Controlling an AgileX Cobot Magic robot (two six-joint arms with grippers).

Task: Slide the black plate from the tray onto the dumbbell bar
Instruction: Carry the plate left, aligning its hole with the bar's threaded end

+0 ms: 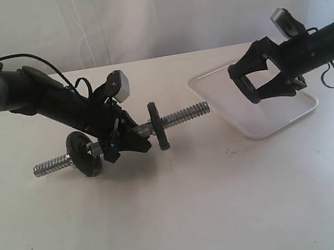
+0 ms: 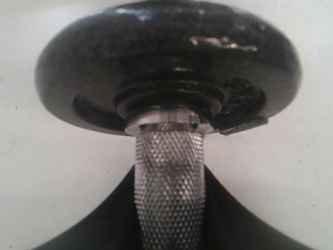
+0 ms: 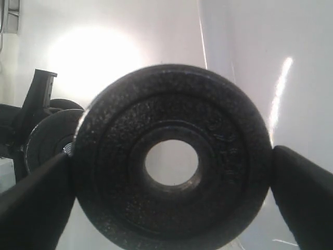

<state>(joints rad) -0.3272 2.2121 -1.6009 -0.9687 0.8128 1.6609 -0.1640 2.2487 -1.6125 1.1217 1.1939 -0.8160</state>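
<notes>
My left gripper (image 1: 128, 137) clamps the dumbbell bar (image 1: 181, 116) at its middle, left of the tabletop's (image 1: 182, 223) centre. My right gripper (image 1: 246, 85) pinches the black plate (image 3: 218, 198) by its rim, above the tray (image 1: 280, 122).

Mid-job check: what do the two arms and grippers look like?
The left arm and right arm are matte black; the left has a grey section farther back. Each wrist carries a small silver-grey camera box, and black cables loop off both. The left gripper and right gripper have black tapered fingers.

Counted three black plates (image 1: 84, 153) (image 1: 158, 126) (image 3: 171, 109). One dumbbell bar (image 1: 181, 115), one tray (image 1: 273, 118). Two grippers: left gripper (image 1: 119, 142), right gripper (image 1: 246, 83).
</notes>
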